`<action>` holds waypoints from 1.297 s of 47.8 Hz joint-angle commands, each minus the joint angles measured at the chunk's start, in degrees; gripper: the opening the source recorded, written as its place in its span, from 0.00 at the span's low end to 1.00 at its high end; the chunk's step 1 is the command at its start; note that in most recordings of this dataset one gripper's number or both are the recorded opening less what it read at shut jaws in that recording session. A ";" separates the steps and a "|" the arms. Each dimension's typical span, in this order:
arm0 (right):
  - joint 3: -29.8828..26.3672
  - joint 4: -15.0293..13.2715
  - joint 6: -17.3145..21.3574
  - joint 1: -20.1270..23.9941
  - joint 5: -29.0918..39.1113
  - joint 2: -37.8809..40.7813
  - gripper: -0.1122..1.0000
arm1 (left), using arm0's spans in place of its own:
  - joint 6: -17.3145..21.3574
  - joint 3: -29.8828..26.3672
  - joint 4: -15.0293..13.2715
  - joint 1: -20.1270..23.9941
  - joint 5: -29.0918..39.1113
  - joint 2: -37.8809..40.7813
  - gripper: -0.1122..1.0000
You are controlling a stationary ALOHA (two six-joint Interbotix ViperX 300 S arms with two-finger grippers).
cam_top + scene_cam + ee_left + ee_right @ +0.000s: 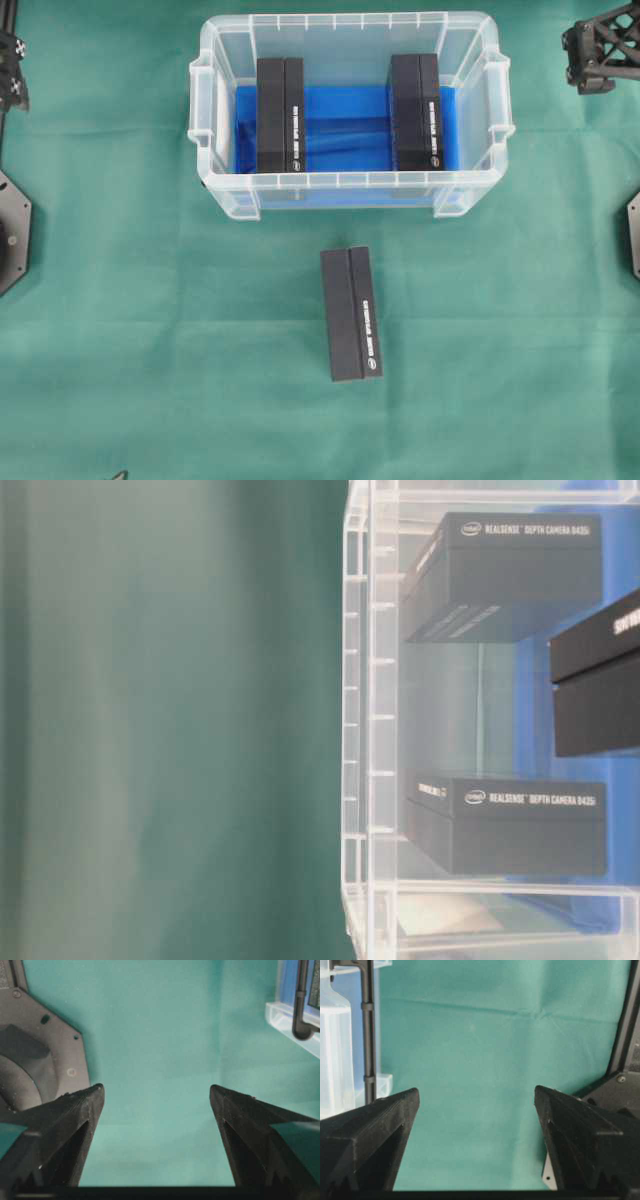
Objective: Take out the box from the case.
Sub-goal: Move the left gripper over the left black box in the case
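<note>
A big see-through plastic case sits on a green cloth near the top of the overhead view. It has a thick rim and a blue sheet on its floor. Two black boxes are inside it. One box in the case is by the left wall, and the other box in the case is by the right wall. They are well apart, with bare blue floor between them. Each one has small white writing along its right side.

A third black box lies out on the cloth, just below the front wall of the case and not touching it. It is tilted a little. It looks the same as the other two.

In the table-level view, the writing on the boxes in the case says it is a depth camera.

The left gripper is wide open. It has nothing between its two black fingers, only green cloth under it. A corner of the case shows at the top right of its view.

The right gripper is wide open too, and it holds nothing. The case wall shows at the left of its view
</note>
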 commanded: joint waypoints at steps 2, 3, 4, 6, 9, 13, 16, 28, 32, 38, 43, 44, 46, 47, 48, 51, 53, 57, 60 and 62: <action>-0.62 0.09 -0.09 -0.18 -0.18 -0.18 0.92 | 0.00 -0.62 0.26 -0.18 -0.09 0.09 0.87; -0.62 0.09 -0.09 -0.18 -0.18 -0.18 0.91 | 0.00 -0.70 0.26 -0.09 -0.09 0.09 0.87; -0.62 0.09 -0.09 -0.18 -0.18 -0.09 0.91 | 0.00 -0.70 0.26 -0.09 -0.09 0.18 0.87; -0.62 0.09 0.00 -0.18 -0.18 -0.18 0.91 | 0.00 -0.70 0.26 -0.18 0.00 0.44 0.87; -0.62 0.09 0.00 -0.18 -0.18 -0.18 0.92 | 0.00 -1.05 0.26 -0.18 -0.09 0.88 0.87; -0.62 0.18 0.00 -0.18 -0.09 -0.09 0.92 | 0.00 -1.41 0.26 -0.18 -0.09 1.93 0.87; -0.62 0.26 0.00 -0.18 -0.09 -0.18 0.91 | 0.00 -1.93 0.26 -0.18 -0.18 3.08 0.87; -0.62 0.70 0.00 -0.09 -0.09 -0.18 0.91 | -0.09 -5.27 0.09 -0.44 -1.05 8.17 0.87; -0.62 0.70 -0.09 -0.18 -0.26 -0.18 0.91 | -0.26 -7.12 0.09 -1.05 -2.64 10.63 0.87; -0.62 0.70 0.09 -0.18 -0.18 -0.18 0.91 | -0.70 -10.20 0.09 -2.37 -4.66 14.77 0.87; -0.62 0.70 0.18 -0.18 -0.09 -0.18 0.91 | -1.49 -13.27 0.09 -3.43 -5.19 18.81 0.87; -0.62 0.70 0.18 -0.09 -0.09 -0.18 0.91 | -1.76 -14.33 0.09 -3.69 -5.19 20.04 0.87; -0.62 0.70 0.09 -0.18 -0.09 -0.18 0.91 | -1.93 -15.64 0.09 -3.96 -5.19 21.62 0.87; -0.62 0.70 0.09 -0.18 -0.09 -0.18 0.91 | -2.02 -16.44 0.09 -4.13 -5.19 22.41 0.87; -0.62 0.62 0.00 -0.18 -0.09 -0.18 0.91 | -2.20 -17.14 0.09 -4.31 -5.19 23.20 0.87; -0.53 0.62 -0.18 -0.18 -0.09 -0.18 0.91 | -2.64 -19.60 0.09 -4.66 -5.27 25.58 0.87; -0.62 0.53 -0.18 -0.09 -0.09 -0.18 0.91 | -2.90 -21.36 0.09 -5.01 -5.27 27.16 0.87; -0.62 0.53 -0.26 -0.18 -0.09 -0.18 0.91 | -3.43 -24.87 0.09 -5.71 -5.27 30.32 0.87; -0.53 0.44 -0.26 -0.09 -0.18 -0.18 0.91 | -3.60 -27.51 0.09 -6.24 -5.27 32.70 0.87; -0.53 0.44 -0.26 -0.09 -0.09 -0.18 0.91 | -3.60 -29.71 0.09 -6.77 -5.27 34.54 0.87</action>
